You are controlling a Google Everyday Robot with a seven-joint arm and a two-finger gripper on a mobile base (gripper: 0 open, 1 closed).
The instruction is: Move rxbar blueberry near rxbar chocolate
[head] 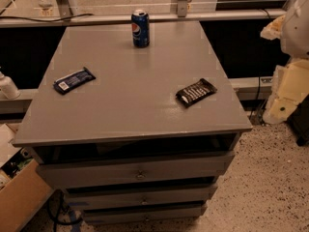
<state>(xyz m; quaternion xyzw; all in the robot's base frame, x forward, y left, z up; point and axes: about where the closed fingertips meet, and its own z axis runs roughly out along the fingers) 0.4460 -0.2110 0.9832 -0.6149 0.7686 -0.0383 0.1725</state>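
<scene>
The rxbar blueberry (74, 79), a slim dark-blue wrapper with a white patch at its left end, lies flat at the left of the grey table top (130, 100). The rxbar chocolate (195, 92), a black wrapper with white lettering, lies flat at the right, near the front right corner. The two bars are far apart. My gripper (282, 98) hangs with the cream-coloured arm at the right edge of the view. It is off the table, to the right of the chocolate bar, and holds nothing.
A blue Pepsi can (140, 28) stands upright at the back middle of the table. Drawers (140, 173) sit under the top. A cardboard box (19, 197) is on the floor at the lower left. A rail (145, 18) runs behind the table.
</scene>
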